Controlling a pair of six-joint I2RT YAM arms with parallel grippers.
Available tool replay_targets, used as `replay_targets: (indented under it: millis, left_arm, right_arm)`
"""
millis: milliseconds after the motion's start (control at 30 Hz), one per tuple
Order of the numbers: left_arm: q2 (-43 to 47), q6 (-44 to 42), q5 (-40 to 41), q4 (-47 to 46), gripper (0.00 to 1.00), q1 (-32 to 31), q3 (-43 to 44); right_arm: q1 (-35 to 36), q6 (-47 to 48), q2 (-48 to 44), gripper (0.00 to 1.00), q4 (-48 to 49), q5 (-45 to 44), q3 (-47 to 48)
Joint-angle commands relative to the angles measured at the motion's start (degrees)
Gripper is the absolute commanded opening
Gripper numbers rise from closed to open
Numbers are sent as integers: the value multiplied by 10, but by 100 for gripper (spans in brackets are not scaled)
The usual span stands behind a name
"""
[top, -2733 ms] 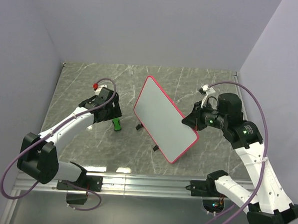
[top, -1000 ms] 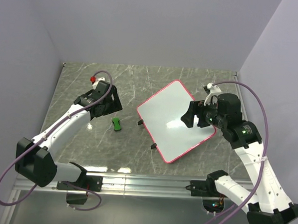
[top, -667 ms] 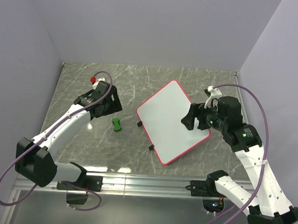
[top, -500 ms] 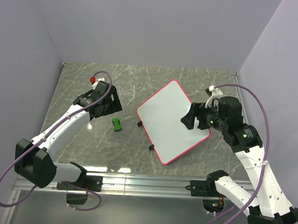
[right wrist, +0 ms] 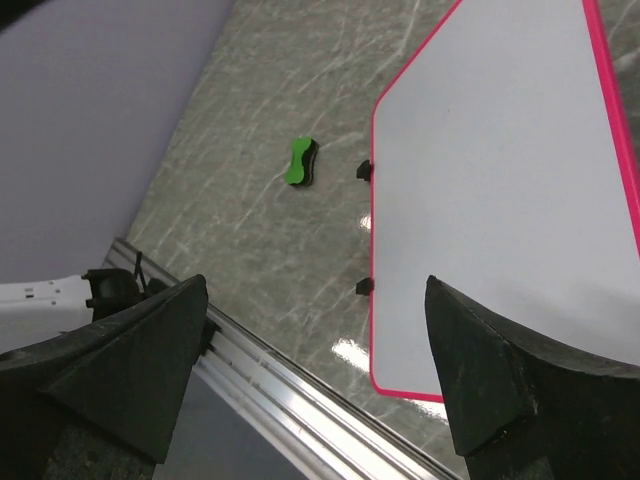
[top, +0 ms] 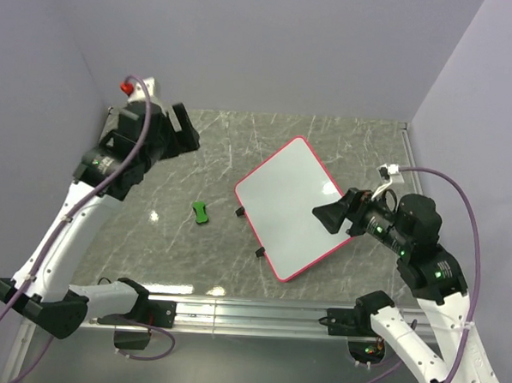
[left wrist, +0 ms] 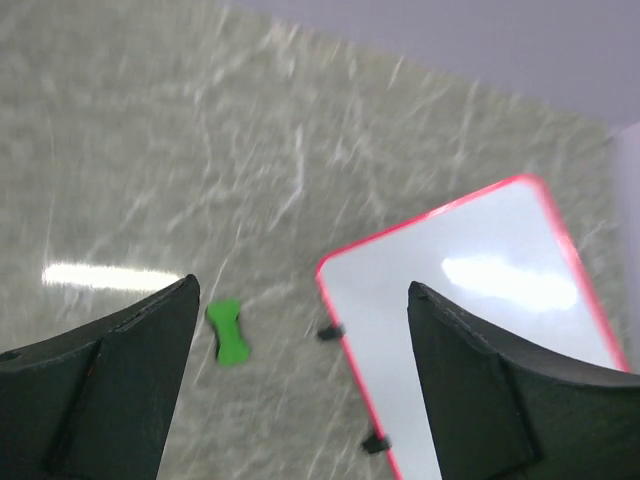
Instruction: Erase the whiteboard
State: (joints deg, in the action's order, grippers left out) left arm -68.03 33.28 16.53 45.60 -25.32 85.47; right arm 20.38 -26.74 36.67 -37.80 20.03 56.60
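The whiteboard [top: 294,206] lies flat in the middle of the table, white with a pink-red frame and small black feet; no scribbles show on it. It also shows in the left wrist view [left wrist: 470,300] and the right wrist view [right wrist: 500,190]. The small green eraser [top: 202,212] lies on the table left of the board, apart from both grippers. My left gripper [top: 180,129] is open and empty, raised high at the far left [left wrist: 302,290]. My right gripper [top: 328,214] is open and empty over the board's right edge [right wrist: 316,285].
The grey marble table [top: 150,237] is walled by lilac panels on three sides. An aluminium rail [top: 250,311] runs along the near edge and shows in the right wrist view [right wrist: 300,400]. The eraser also shows in both wrist views [left wrist: 230,332] [right wrist: 301,162].
The board went from tilted in my right gripper to lying flat. My right gripper has opened. My left arm has risen away from the eraser toward the far left.
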Motion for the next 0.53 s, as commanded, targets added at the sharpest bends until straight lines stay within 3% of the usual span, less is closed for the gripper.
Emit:
replay_targets:
  millis: [0,167,300,500]
  left_arm:
    - [-16,-47,17,19,89,3,91]
    - [3,-59,11,-67,95,3,83]
    - [35,-59,15,-142,100,3,-3]
    - [6,-42,46,-142,99,5,-40]
  right_arm:
    - [3,-20,-41,96,58,12,-29]
    - [3,-10,-83,97,71,7,-56]
    - [3,-3,-107,98,52,-3,-65]
    - [3,-10,-140,98,12,-29,-69]
